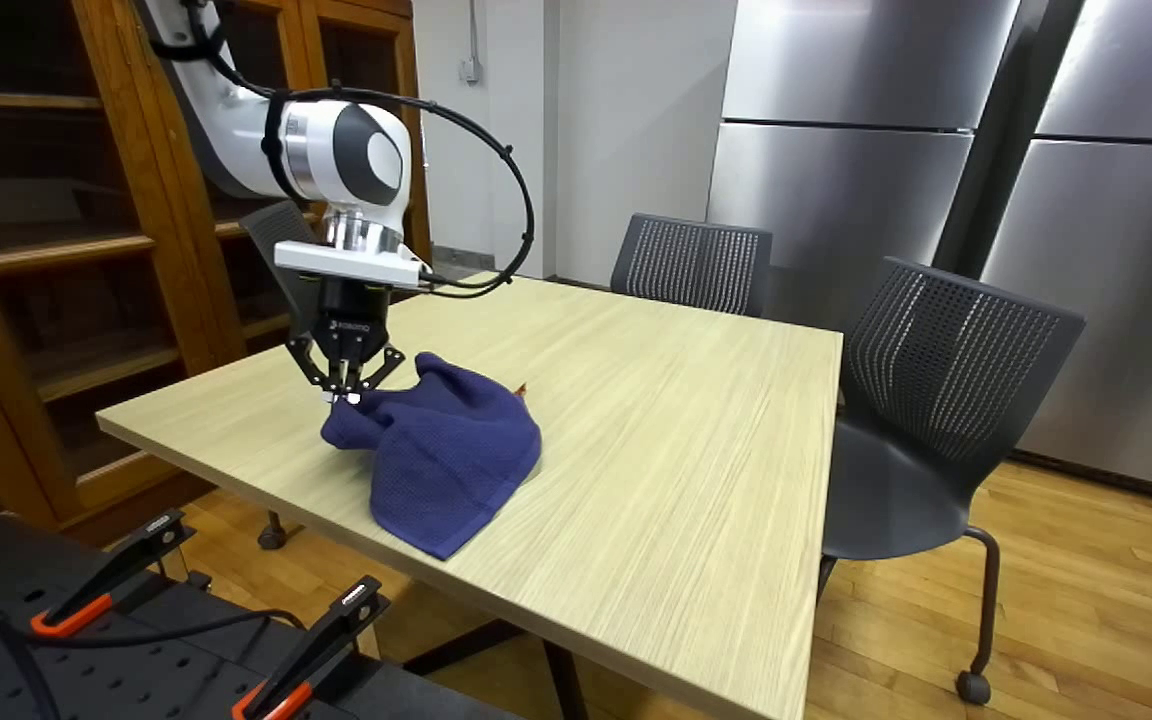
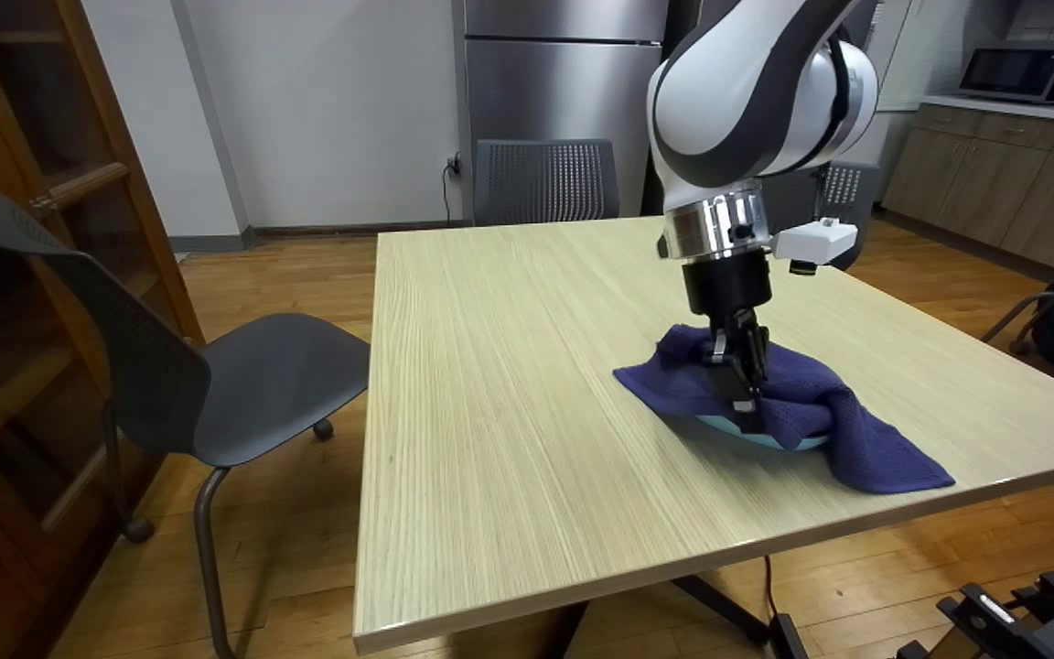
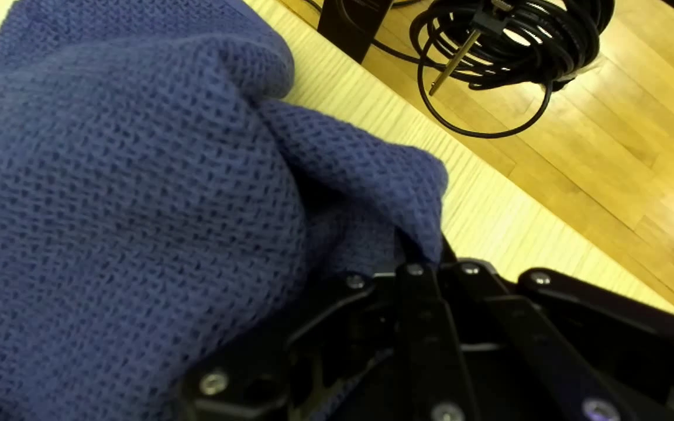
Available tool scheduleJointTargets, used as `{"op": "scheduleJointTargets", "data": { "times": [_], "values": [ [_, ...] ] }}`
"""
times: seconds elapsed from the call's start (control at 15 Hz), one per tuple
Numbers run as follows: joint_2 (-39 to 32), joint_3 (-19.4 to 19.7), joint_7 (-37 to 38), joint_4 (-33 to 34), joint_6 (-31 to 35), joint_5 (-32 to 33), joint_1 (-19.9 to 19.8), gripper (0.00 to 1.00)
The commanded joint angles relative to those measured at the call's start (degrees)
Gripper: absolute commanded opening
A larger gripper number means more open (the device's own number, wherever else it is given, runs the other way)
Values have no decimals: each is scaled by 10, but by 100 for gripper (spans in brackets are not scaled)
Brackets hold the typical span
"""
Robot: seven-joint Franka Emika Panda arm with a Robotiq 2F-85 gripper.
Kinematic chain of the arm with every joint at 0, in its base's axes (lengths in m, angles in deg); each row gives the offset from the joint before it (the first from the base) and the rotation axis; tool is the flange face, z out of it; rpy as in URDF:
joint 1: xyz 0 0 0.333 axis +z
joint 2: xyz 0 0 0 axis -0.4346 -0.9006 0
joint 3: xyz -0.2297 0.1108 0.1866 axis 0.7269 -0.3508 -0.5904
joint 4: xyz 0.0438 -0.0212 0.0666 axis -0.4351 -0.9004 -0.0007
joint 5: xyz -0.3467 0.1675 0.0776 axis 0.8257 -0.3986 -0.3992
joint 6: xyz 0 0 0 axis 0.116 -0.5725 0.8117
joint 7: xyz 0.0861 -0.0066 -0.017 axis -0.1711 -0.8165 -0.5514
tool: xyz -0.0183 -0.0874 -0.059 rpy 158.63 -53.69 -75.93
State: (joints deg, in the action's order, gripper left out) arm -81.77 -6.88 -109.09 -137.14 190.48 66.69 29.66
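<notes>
A dark blue woven towel lies draped in a heap on the light wooden table point(image 1: 676, 430). The towel shows in both exterior views point(image 1: 456, 450) point(image 2: 806, 389) and fills the left of the wrist view point(image 3: 138, 175). My gripper point(image 1: 341, 397) points down at one edge of the towel, with its fingers close together on a fold of cloth. It also shows in an exterior view point(image 2: 745, 410) and the wrist view point(image 3: 430, 257). A light blue dish point(image 2: 717, 425) shows partly under the towel; the rest is covered. A small orange-brown tip point(image 1: 521, 390) shows behind the towel.
Dark chairs point(image 1: 936, 430) point(image 2: 280, 384) stand at the table's sides. A black bench with clamps point(image 1: 306, 650) stands by the table's near edge. A coil of black cable point(image 3: 518, 47) shows beyond the table edge. A wooden glass cabinet point(image 1: 176, 230) stands behind the arm.
</notes>
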Motion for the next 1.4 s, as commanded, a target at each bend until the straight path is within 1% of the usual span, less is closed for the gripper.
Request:
{"op": "scheduleJointTargets", "data": {
  "times": [0.0,0.47,1.33],
  "values": [
    [-16,-8,4,27,-33,3,2,1],
    [-35,-15,4,47,-55,1,7,1],
    [-52,-37,-2,74,-49,-6,12,1]
  ]
}}
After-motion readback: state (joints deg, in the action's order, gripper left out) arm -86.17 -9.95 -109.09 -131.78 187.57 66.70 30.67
